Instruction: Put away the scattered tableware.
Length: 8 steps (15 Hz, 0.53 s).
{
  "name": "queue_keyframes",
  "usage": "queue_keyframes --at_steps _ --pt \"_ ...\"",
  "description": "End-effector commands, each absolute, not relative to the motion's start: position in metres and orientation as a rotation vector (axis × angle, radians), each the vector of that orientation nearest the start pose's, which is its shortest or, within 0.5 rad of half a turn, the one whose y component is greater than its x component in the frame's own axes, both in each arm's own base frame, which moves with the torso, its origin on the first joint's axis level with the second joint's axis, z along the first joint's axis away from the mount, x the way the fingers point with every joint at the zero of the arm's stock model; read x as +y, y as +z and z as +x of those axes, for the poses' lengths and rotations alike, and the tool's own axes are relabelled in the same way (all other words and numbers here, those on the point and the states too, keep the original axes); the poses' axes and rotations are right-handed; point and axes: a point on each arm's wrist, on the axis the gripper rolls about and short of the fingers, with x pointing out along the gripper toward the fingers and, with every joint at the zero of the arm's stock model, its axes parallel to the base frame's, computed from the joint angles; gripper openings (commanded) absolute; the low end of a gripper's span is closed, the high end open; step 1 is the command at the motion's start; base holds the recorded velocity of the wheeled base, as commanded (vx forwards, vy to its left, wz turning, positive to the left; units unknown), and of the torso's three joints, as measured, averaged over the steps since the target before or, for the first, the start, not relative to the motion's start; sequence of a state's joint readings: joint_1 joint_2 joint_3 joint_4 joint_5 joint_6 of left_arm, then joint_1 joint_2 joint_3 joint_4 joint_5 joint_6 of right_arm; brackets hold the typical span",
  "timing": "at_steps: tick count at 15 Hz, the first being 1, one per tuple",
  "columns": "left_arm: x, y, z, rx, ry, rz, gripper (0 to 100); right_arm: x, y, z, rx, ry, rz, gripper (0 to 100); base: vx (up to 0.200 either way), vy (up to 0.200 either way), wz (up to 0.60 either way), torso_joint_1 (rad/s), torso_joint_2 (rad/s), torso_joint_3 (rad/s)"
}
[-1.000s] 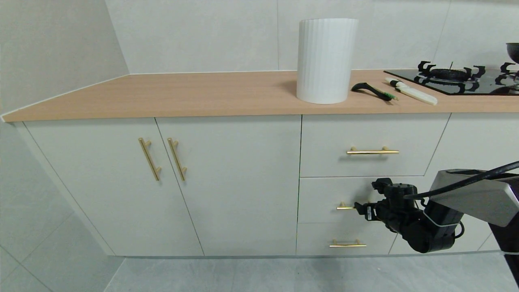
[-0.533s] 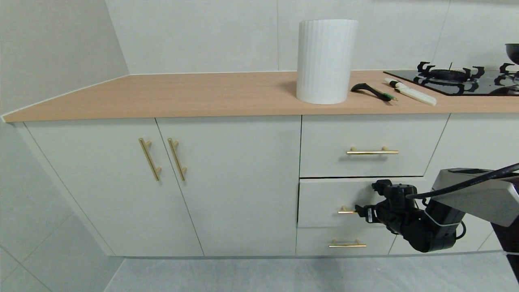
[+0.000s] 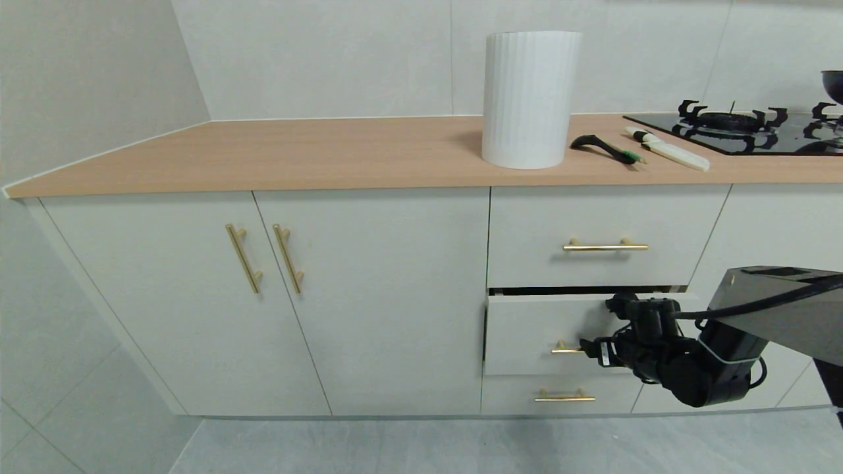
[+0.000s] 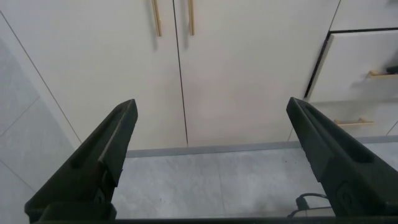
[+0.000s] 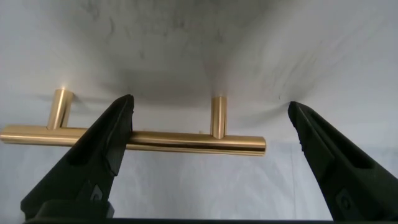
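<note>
- The left claw hangs low with its fingers spread wide and nothing between them. It faces the cupboard doors and the floor, well away from any tableware, so it poses little risk where it is.
- The white ribbed canister stands upright on the bench. Its inside cannot be seen from this angle. It is tall and just beside the tableware, so a careless reach past it could likely tip it.
- The middle drawer stands open only a little. The gap at its top is dark and its contents cannot be made out. I judge that gap too narrow to drop anything in.
- The right claw is at the drawer's gold handle with its fingers apart, not clamped. One finger crosses in front of the bar. Any pull rests on a loose hook, so the claw may slip off and leave the drawer short.
- The black utensil and the white utensil lie on the bench between the canister and the hob, close together. Grasping one could nudge the other towards the bench edge.
</note>
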State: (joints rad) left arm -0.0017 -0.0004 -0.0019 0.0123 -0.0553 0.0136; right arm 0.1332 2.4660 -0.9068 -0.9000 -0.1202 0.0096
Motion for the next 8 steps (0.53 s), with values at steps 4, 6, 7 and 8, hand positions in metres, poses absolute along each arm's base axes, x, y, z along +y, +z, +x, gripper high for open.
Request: queue_keyframes --at_steps 4,6,7,8 --pt "-0.001 0.075 -0.023 0.010 -0.057 0.014 100 0.048 0.044 0.354 0.693 0.036 -0.074 100 0.000 0.000 0.00 0.000 0.00 0.000" --pt "-0.001 0.075 -0.023 0.009 -0.057 0.014 100 0.050 0.079 0.341 0.647 0.072 -0.051 100 0.000 0.000 0.00 0.000 0.00 0.000" --pt "-0.001 0.075 -0.023 0.010 -0.057 0.014 100 0.051 0.088 0.337 0.622 0.075 -0.042 100 0.000 0.000 0.00 0.000 0.00 0.000" --pt "-0.001 0.075 -0.023 0.009 -0.057 0.014 100 0.054 0.101 0.332 0.584 0.084 -0.029 100 0.000 0.000 0.00 0.000 0.00 0.000"
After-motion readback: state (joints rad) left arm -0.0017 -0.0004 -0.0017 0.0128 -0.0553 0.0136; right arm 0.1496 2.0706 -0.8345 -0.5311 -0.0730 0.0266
